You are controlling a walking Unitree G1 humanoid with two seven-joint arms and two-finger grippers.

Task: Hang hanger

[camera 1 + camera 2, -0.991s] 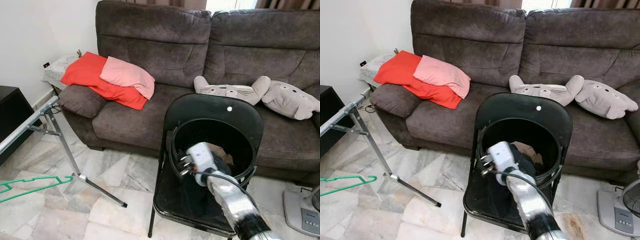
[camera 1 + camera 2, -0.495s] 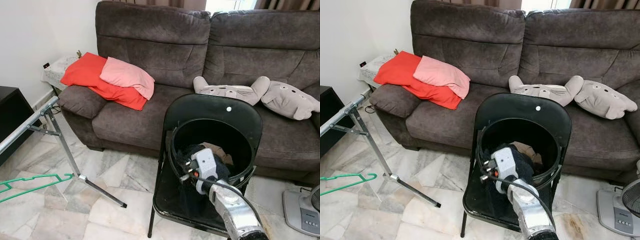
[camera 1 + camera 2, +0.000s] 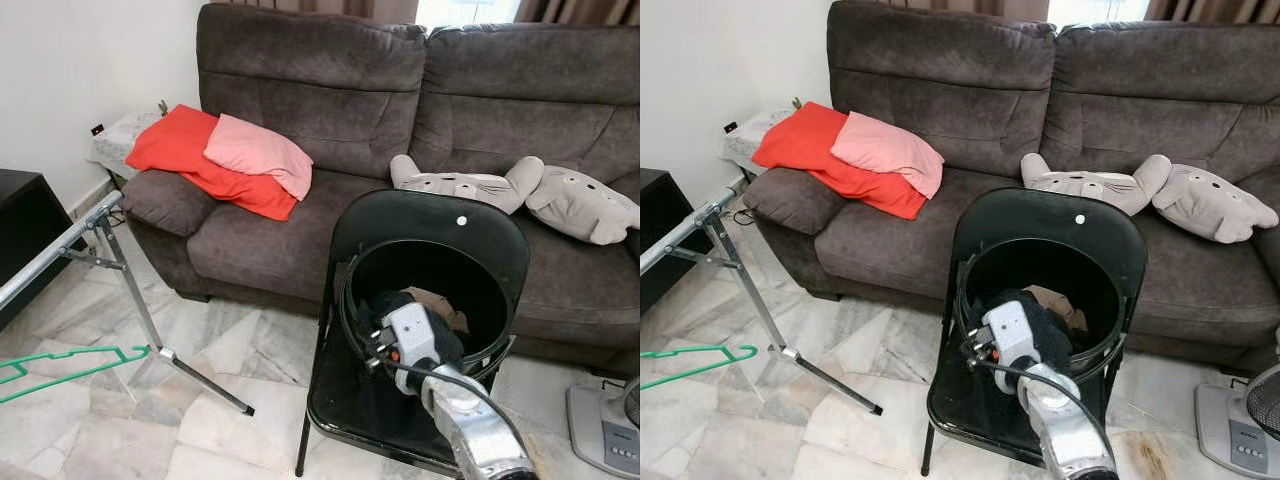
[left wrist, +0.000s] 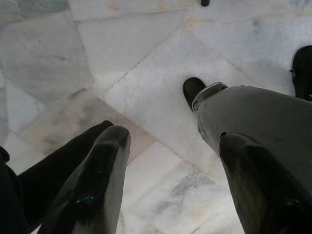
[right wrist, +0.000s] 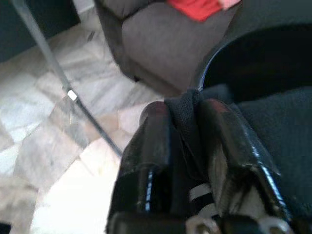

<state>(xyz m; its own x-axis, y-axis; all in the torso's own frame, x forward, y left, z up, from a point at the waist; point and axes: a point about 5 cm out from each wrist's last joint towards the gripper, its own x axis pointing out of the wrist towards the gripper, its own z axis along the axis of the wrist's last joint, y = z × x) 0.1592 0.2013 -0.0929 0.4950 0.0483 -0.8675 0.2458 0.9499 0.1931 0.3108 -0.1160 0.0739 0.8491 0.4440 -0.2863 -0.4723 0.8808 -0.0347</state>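
A green hanger (image 3: 70, 362) hangs low at the far left, under the slanted metal rail of a clothes rack (image 3: 55, 255). A black basket (image 3: 495, 300) stands on a black folding chair (image 3: 430, 215). My right gripper (image 3: 373, 342) is at the basket's front rim, shut on a fold of black cloth (image 5: 186, 117) that bulges over the edge; a brownish garment (image 3: 440, 300) lies behind it. The left gripper (image 4: 175, 146) hangs open over the marble floor with nothing between its fingers (image 4: 105, 165).
A dark brown sofa (image 3: 330, 90) fills the back, with red and pink cushions (image 3: 230, 155) and two grey plush toys (image 3: 520, 185). A fan base (image 3: 605, 425) stands at the right, a black cabinet (image 3: 20, 240) at the left. Marble floor (image 3: 200, 420) lies between rack and chair.
My right arm has barely moved. The black cloth has come up over the basket's front rim. The hanger has not moved.
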